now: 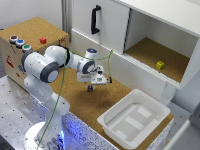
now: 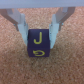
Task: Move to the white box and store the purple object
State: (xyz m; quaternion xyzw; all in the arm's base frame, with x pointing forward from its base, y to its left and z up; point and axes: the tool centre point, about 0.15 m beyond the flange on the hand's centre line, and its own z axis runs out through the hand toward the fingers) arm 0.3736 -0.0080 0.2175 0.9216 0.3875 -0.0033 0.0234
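Observation:
The purple cube point(image 2: 37, 46) has yellow letters on its faces and sits between my fingers in the wrist view. My gripper point(image 2: 38, 34) is shut on it, one finger pressed against each side, just above the cork surface. In the exterior view the gripper point(image 1: 91, 88) points down over the middle of the cork table, and the cube shows only as a small dark spot at its tip. The white box point(image 1: 150, 111), a shallow empty tub, stands on the table toward the exterior view's lower right, well apart from the gripper.
A white cabinet point(image 1: 112, 30) with a black handle point(image 1: 95, 20) stands behind the gripper. Its open compartment holds a yellow-green cube point(image 1: 160, 65). A cork-topped box point(image 1: 35, 27) with coloured buttons and a red block point(image 1: 43, 40) stands at the exterior view's left.

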